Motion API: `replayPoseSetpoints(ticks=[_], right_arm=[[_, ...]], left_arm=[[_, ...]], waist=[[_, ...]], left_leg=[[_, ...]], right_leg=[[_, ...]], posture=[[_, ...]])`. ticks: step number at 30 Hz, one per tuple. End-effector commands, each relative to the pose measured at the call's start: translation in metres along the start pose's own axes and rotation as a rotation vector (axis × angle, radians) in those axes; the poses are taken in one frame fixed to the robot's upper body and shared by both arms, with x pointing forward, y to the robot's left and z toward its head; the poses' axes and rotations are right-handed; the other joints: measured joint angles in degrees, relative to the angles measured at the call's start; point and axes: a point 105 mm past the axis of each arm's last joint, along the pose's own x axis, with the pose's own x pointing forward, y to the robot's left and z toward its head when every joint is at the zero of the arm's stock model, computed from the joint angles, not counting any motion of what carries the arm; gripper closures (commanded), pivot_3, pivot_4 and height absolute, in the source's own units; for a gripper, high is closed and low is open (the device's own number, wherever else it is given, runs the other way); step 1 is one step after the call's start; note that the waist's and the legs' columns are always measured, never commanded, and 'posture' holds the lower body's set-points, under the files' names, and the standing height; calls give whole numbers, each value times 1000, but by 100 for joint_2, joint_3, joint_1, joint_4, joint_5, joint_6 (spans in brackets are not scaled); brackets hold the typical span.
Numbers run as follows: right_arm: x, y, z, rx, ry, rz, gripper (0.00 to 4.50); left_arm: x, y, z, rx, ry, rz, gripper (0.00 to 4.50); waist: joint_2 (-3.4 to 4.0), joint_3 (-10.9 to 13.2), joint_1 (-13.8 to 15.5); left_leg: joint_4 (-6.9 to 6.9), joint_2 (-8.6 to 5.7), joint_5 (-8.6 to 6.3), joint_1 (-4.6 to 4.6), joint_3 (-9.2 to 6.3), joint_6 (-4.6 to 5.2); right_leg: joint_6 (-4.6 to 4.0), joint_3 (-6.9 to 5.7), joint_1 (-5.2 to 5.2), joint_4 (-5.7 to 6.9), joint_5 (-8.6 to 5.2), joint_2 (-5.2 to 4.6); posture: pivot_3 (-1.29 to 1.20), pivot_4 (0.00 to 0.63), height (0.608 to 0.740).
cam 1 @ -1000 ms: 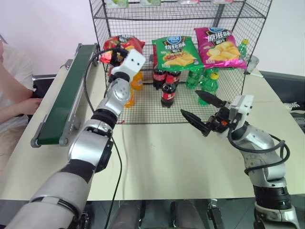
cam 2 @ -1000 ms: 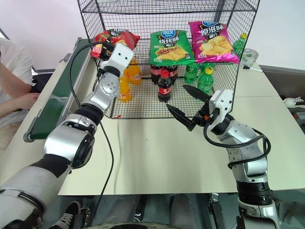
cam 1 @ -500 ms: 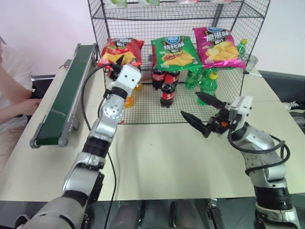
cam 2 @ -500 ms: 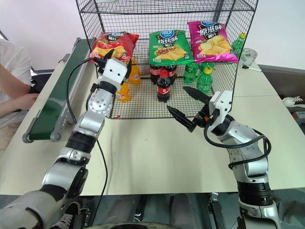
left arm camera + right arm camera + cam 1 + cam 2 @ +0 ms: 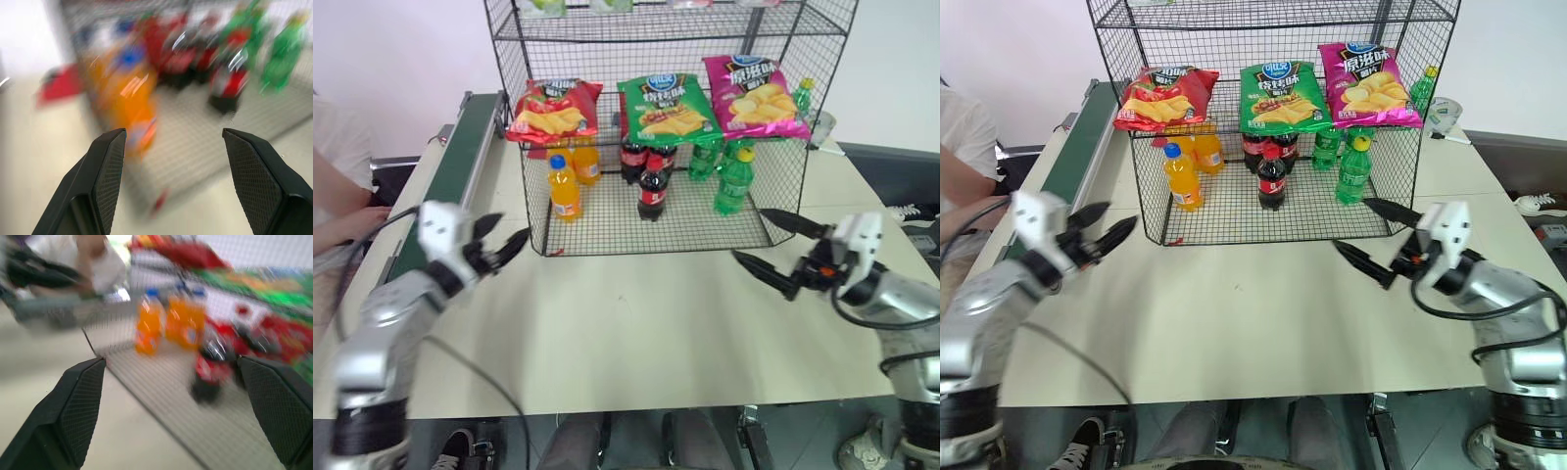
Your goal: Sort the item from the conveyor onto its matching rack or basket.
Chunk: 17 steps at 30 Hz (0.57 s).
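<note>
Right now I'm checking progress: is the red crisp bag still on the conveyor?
No, the red crisp bag lies on the wire rack's shelf beside the green bag.

The wire rack [image 5: 656, 127] is set at the far middle of the table [image 5: 636, 333]. On its middle shelf three crisp bags are laid in a row — the item [image 5: 554, 110] at the left, a second bag [image 5: 668, 105] in the middle, a third [image 5: 751, 94] at the right. Bottles [image 5: 646, 181] are stood on the shelf below the bags. The conveyor [image 5: 450, 181] is run along the table's left edge — just left of the rack. A person [image 5: 337, 186] is seated farther left, beyond the conveyor.
</note>
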Motion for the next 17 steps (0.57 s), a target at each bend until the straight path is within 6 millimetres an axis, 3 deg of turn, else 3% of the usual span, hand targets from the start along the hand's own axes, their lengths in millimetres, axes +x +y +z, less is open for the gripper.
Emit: replayPoseSetpoints(ticks=[1, 4, 12, 17], right_arm=[[-28, -19, 5, -62, 42, -35, 0], [-43, -31, 0, -73, 86, -59, 0], [-62, -43, -11, -107, 164, -50, 0], [-63, -44, -14, -116, 165, -53, 0]], left_arm=[[-35, 46, -1, 19, 28, 116, 1235], [-52, 71, -10, 46, 80, 178, 1235], [-62, 65, -12, 143, 101, 89, 1235], [-70, 71, -21, 162, 127, 89, 1235]], waist=[[4, -2, 61], [4, -1, 112], [5, -1, 86], [15, 4, 60]], left_leg=[[-1, 0, -1, 4, 0, 0], [-2, 2, -4, 11, 0, 5], [-6, -2, -12, 5, 12, 18], [-17, 3, -13, 5, 13, 18]], right_leg=[[-2, 0, 0, -5, 0, 0], [-16, 0, -2, -17, -8, 0], [-3, 0, -2, -36, 0, -19], [-2, 0, -1, -33, 0, -17]], posture=[[0, 150, 740], [0, 150, 740], [0, 150, 740], [0, 150, 740]])
